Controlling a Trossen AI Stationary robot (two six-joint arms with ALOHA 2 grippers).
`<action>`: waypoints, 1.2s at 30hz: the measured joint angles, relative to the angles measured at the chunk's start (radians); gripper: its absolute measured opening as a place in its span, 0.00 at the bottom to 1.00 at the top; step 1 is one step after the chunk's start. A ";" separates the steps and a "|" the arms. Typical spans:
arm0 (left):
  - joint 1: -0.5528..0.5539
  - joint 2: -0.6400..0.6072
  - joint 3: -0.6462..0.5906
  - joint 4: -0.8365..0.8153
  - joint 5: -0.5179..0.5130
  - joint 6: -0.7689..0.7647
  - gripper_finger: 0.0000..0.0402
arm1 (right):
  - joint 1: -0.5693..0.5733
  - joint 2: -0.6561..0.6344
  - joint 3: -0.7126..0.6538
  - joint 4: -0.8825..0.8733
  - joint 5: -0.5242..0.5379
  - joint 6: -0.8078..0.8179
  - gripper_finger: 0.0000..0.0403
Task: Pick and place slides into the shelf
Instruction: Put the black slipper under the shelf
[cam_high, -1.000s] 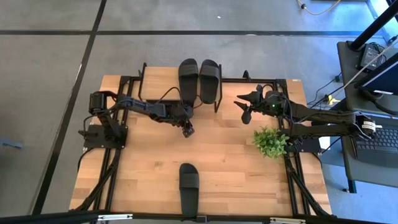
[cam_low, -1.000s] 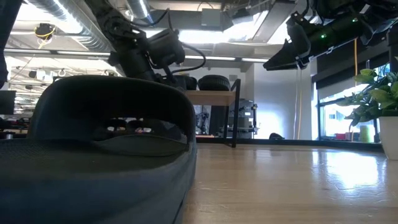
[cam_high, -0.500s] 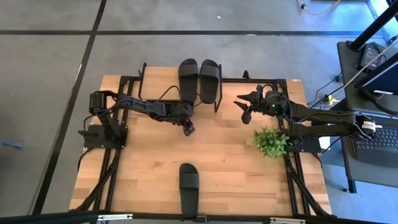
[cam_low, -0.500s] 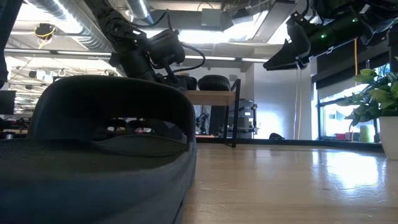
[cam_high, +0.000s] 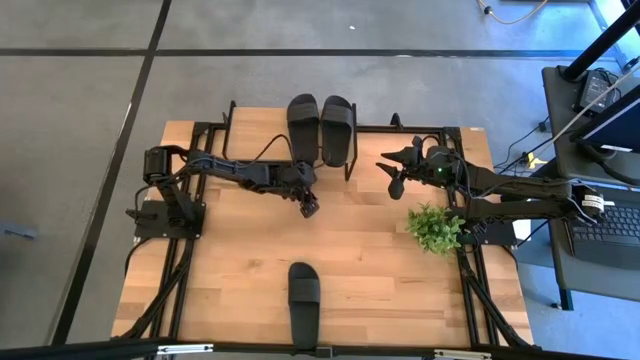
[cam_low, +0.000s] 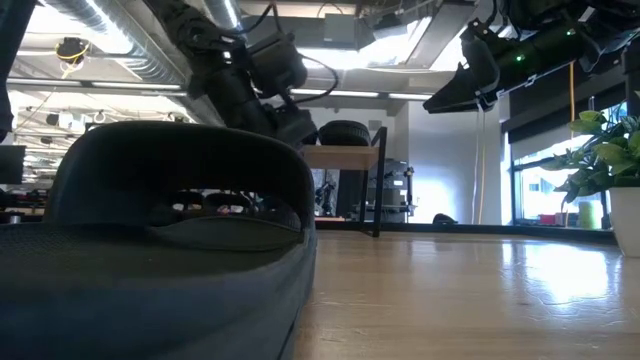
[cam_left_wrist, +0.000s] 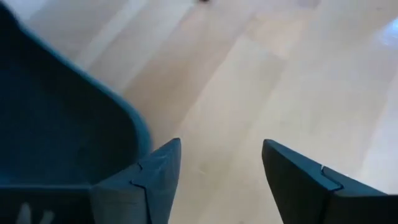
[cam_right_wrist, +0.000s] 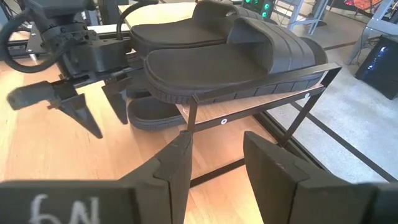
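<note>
From above, three slides can be counted outright: two side by side on top of the shelf (cam_high: 290, 140) at the far edge of the table (cam_high: 380, 270), the left slide (cam_high: 302, 123) and the right slide (cam_high: 337, 128), and a lone slide (cam_high: 304, 296) near the table's front edge. The left gripper (cam_high: 309, 206) hangs over bare wood just in front of the shelf, holding nothing. The right gripper (cam_high: 393, 176) hovers beside the shelf's right end, close to a small green plant (cam_high: 434, 228). The shelf's lower tier is hidden under the plank from here.

In the low view, the lone slide (cam_low: 150, 250) fills the left half, its sole cut off by the picture's edge. Behind it the shelf top (cam_low: 340, 155) shows only partly, with one slide (cam_low: 345, 132) visible on it; the other is blocked by the left arm.

The left wrist view shows the left gripper (cam_left_wrist: 221, 168) with its fingers spread and nothing between them, bare table beneath. A dark shape at the side is part of a slide.

The right wrist view shows the right gripper (cam_right_wrist: 217, 155) parted and empty, facing the shelf (cam_right_wrist: 249, 102). Two slides sit on top, and a fourth slide (cam_right_wrist: 155, 112) lies on the lower tier, mostly hidden. The left gripper (cam_right_wrist: 93, 112) shows beside it, fingers apart.
</note>
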 joint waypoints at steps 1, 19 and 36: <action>-0.001 0.000 0.007 -0.005 0.018 0.000 0.54 | 0.000 0.000 0.000 0.000 0.000 0.000 0.36; -0.245 -0.133 0.145 -0.158 0.026 0.050 0.54 | 0.001 0.000 0.000 -0.011 -0.001 0.027 0.36; -0.742 -0.283 0.149 -0.170 -0.595 0.183 0.54 | 0.001 0.000 0.000 -0.013 -0.001 0.162 0.36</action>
